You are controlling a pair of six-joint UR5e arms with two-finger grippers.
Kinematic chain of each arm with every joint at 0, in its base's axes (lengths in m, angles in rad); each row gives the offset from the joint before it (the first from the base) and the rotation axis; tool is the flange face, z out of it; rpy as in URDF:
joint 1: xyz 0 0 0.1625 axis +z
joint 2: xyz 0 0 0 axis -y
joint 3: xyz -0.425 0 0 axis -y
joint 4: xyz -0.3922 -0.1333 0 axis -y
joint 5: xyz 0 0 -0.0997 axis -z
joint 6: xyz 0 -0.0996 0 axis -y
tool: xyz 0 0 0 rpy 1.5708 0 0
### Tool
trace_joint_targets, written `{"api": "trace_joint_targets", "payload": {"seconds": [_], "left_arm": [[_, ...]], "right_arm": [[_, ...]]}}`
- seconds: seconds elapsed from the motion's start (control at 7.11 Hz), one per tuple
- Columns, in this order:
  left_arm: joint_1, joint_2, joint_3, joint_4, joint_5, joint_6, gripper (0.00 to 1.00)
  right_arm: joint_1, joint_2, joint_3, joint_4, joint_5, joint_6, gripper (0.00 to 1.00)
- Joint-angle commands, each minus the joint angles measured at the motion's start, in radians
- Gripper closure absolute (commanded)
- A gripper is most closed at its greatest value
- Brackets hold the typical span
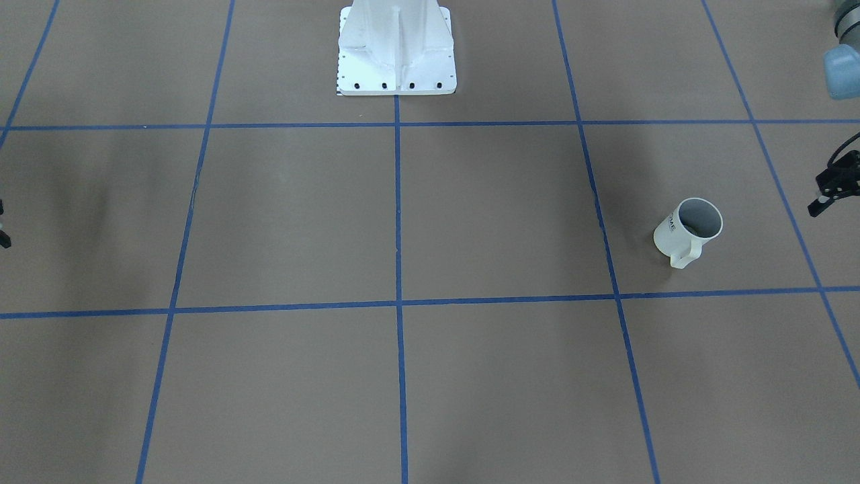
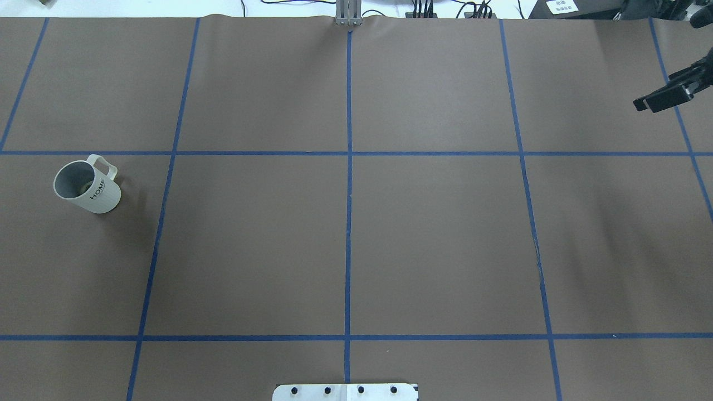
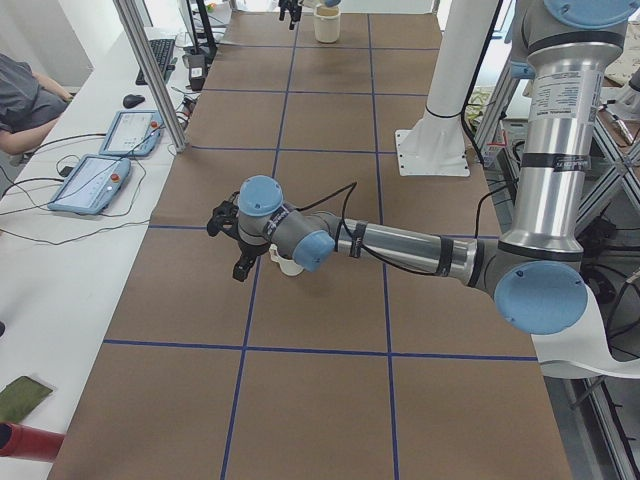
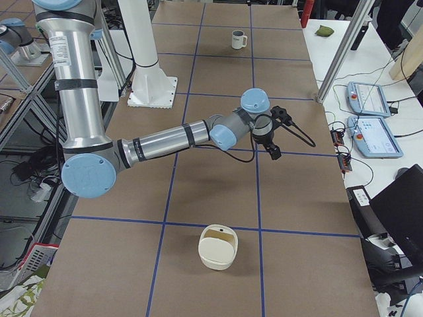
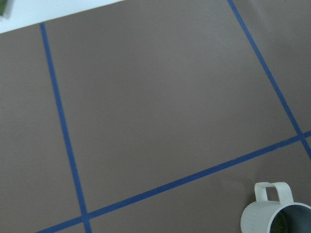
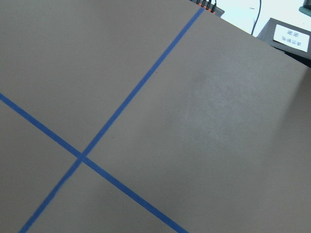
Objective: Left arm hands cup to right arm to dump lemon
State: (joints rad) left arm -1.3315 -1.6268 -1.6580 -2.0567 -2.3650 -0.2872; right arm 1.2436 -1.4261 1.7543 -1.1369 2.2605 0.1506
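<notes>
Jaws of left gripper [image 1: 825,195] and right gripper [image 2: 649,103]: both wide open. I judge the white smooth mug [image 2: 92,189] rigid, slick, chippable; I'd pinch its rim wall.

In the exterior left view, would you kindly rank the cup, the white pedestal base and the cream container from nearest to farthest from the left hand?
From the left hand:
1. The cup, right beside it, only partly showing.
2. The white pedestal base, mid-table on the robot's side.
3. The cream container, at the table's far end.
</notes>
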Motion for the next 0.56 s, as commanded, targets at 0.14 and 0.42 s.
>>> {"api": "trace_joint_targets", "payload": {"seconds": [0.14,0.42], "left_arm": [[0.173,0.013,0.012,-0.159,0.077,-0.359,0.00],[0.261,0.038,0.012,-0.184,0.174,-0.434,0.00]], "right_arm": [[-0.050,0.035,0.010,0.032,-0.004,0.083,0.00],[-0.052,0.033,0.008,0.035,-0.004,0.083,0.00]]}}
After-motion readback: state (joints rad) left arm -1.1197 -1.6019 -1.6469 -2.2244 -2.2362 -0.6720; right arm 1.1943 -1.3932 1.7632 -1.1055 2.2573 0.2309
